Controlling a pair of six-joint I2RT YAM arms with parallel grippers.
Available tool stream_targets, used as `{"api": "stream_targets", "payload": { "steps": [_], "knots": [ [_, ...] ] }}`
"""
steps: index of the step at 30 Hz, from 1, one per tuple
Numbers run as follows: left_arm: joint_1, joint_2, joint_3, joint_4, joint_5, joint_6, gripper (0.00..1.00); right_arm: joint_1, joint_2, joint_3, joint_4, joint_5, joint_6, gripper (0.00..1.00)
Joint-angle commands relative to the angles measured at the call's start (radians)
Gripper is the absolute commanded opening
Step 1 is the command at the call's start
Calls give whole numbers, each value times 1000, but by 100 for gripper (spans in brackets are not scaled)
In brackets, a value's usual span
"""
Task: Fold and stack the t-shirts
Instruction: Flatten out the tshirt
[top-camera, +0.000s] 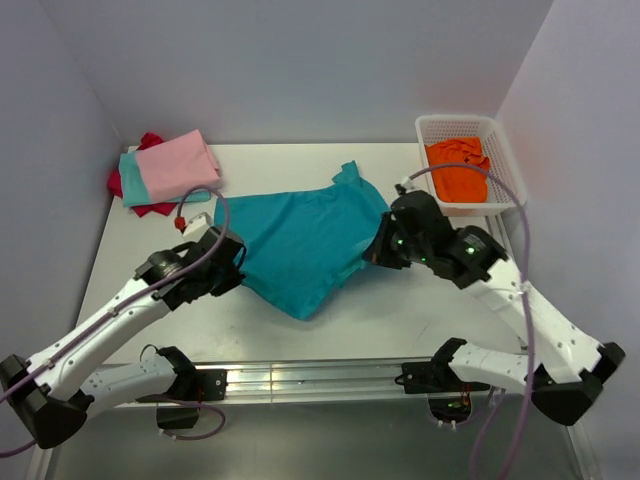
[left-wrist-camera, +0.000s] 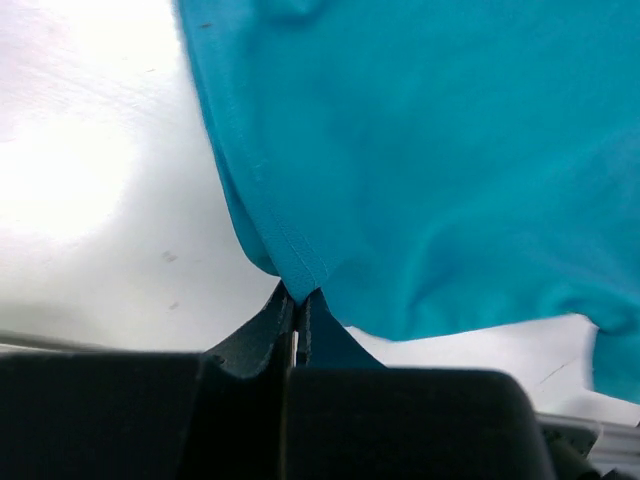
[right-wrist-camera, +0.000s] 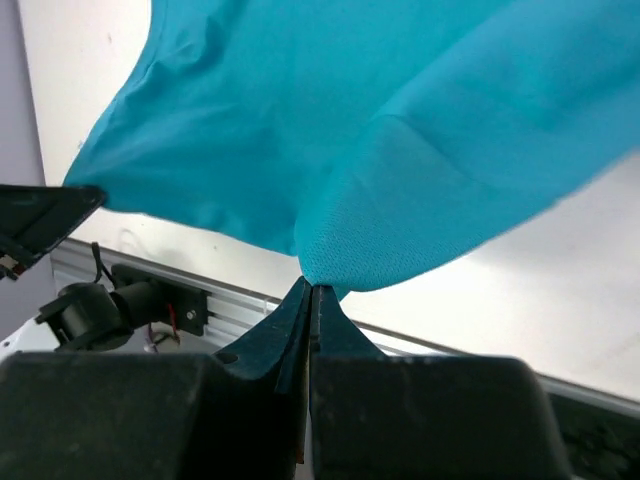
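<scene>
The teal t-shirt (top-camera: 305, 238) is held up between my grippers over the middle of the table, one point hanging toward the near edge. My left gripper (top-camera: 238, 256) is shut on its left hem (left-wrist-camera: 300, 262); the seam edge enters the tips of the left gripper (left-wrist-camera: 299, 296). On the shirt's right side my right gripper (top-camera: 376, 250) is shut on a pinched fold of the fabric (right-wrist-camera: 400, 200), which bunches right at the tips of the right gripper (right-wrist-camera: 311, 289). A folded pink shirt (top-camera: 176, 165) tops a light aqua one (top-camera: 130, 184) and a red one (top-camera: 150, 207) at the back left.
A white mesh basket (top-camera: 497, 140) at the back right holds an orange shirt (top-camera: 458, 175). The metal rail (top-camera: 310, 378) runs along the table's near edge between the arm bases. Grey walls close in on the left, back and right.
</scene>
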Motion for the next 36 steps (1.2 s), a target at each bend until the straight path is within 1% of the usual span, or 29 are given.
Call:
{"api": "stream_targets", "payload": {
  "steps": [1,3,4,6,7,9,11,13,14,15,16,17,18,19,20,21,22,23,24,25,26,27,28,30,31,32,33,34,36],
  "knots": [
    [1,-54,128,-153,-42,68,0,0,-40,105,-217,115,-13,0],
    [23,-22,211,-181,-70,104,0,-16,-20,191,-240,143,-44,0],
    [59,0,304,-186,-70,159,0,-54,-5,220,-245,141,-59,0],
    [113,84,401,-164,-41,262,0,-111,50,298,-236,109,-119,0],
    [175,148,495,-125,-20,297,0,-143,75,321,-218,89,-140,0],
    [237,226,590,-94,31,385,0,-249,162,407,-201,42,-191,0],
    [332,372,737,-58,71,434,0,-330,284,487,-195,20,-228,0],
    [380,476,881,-43,89,469,0,-369,377,626,-187,8,-249,0],
    [414,582,926,-22,102,468,0,-384,491,689,-194,5,-260,0],
    [429,642,980,-17,146,466,0,-415,557,846,-226,-3,-260,0],
    [467,778,1126,-20,175,462,0,-429,629,945,-248,-17,-265,0],
    [487,850,1209,-26,195,456,0,-443,796,1190,-276,-20,-260,0],
    [506,923,1298,-23,217,460,0,-469,891,1352,-358,-69,-252,0],
    [545,1057,1468,-9,322,454,0,-484,982,1506,-380,-106,-242,0],
    [572,1119,1552,23,374,418,0,-504,1091,1618,-366,-154,-185,0],
    [599,1170,1665,70,540,398,0,-557,1089,1566,-249,-258,-153,0],
    [650,1205,1670,139,609,376,0,-582,998,1467,-142,-296,-118,0],
    [668,1189,1651,302,664,344,0,-596,933,1264,-22,-333,-117,0],
    [679,1157,1585,378,689,345,0,-601,872,1203,179,-354,-126,0],
    [687,1046,1531,453,701,360,0,-596,786,1179,231,-344,-164,0],
    [684,975,1467,528,685,399,0,-590,759,1218,249,-325,-186,0],
    [679,902,1340,623,666,423,0,-586,738,1251,244,-310,-205,0],
    [666,762,1275,658,593,452,0,-584,695,1280,243,-295,-237,0],
    [640,614,1131,719,501,551,0,-584,617,1255,270,-247,-286,0],
    [612,469,957,811,464,565,0,-578,505,1187,308,-236,-330,0],
    [603,405,877,837,397,574,0,-572,463,1080,322,-224,-343,0],
    [599,350,744,857,378,572,0,-570,437,1052,289,-219,-350,0],
    [596,268,685,859,378,574,0,-570,385,1005,284,-215,-355,0],
    [596,204,529,818,378,586,0,-556,307,724,383,-235,-341,0]
  ]
}}
